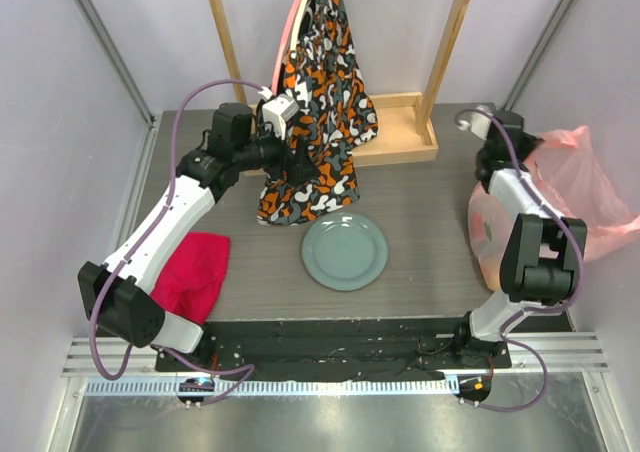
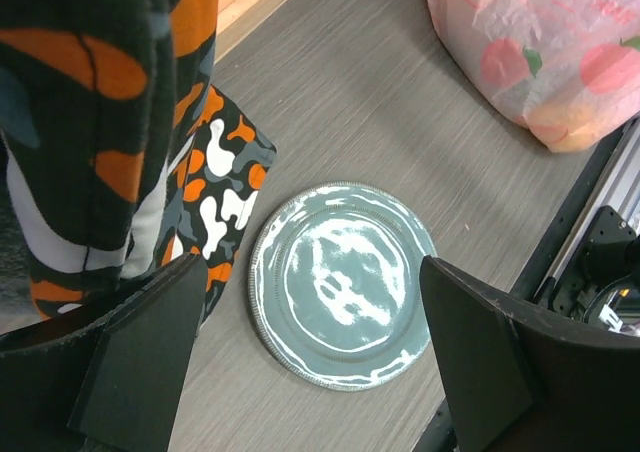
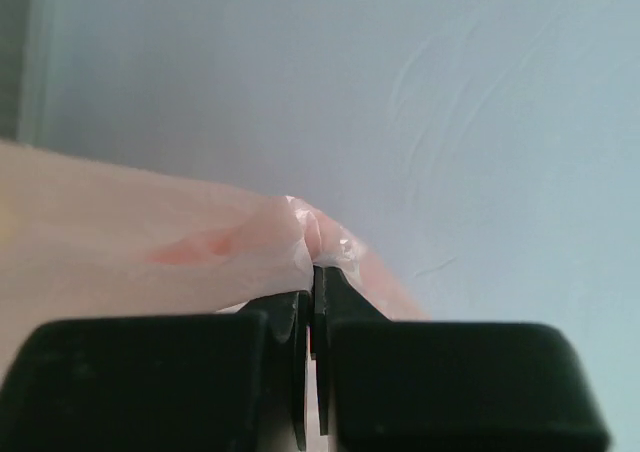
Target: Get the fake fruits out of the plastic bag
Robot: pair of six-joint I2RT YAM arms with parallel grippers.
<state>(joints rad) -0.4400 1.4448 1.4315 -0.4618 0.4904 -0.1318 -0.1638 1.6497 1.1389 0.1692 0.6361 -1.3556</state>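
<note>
The plastic bag (image 1: 580, 187) sits at the right edge of the tabletop (image 1: 420, 202), slumped against the side wall and well apart from the grey-green plate (image 1: 345, 252) in the middle. It is thin, crinkly pink film, probably very light, limp and a little slippery. It is likely to stretch or tear before it lifts any weight cleanly. In the left wrist view, round orange shapes of the fake fruits (image 2: 505, 64) show through the film (image 2: 560, 122), pooled low in the bag. How many are inside cannot be told.

They look like smooth, hollow plastic: light, hard enough to squeeze, and apt to roll or squirt out of a pinch. Each is best taken across its widest part. The bag is best held by a gathered fold or a handle loop near its mouth, where several layers bunch together.

In the right wrist view the right jaws are closed tight on a small peak of the pink film (image 3: 300, 222), high on the bag, with nothing solid between them. That hold can lift or tension the plastic, but it gives no purchase on a fruit.

The left jaws stand wide and empty over the left half of the tabletop, just beside the hanging patterned garment (image 1: 320, 102) and above the plate (image 2: 340, 282). A red cloth (image 1: 195, 272) lies near the left arm's base.
</note>
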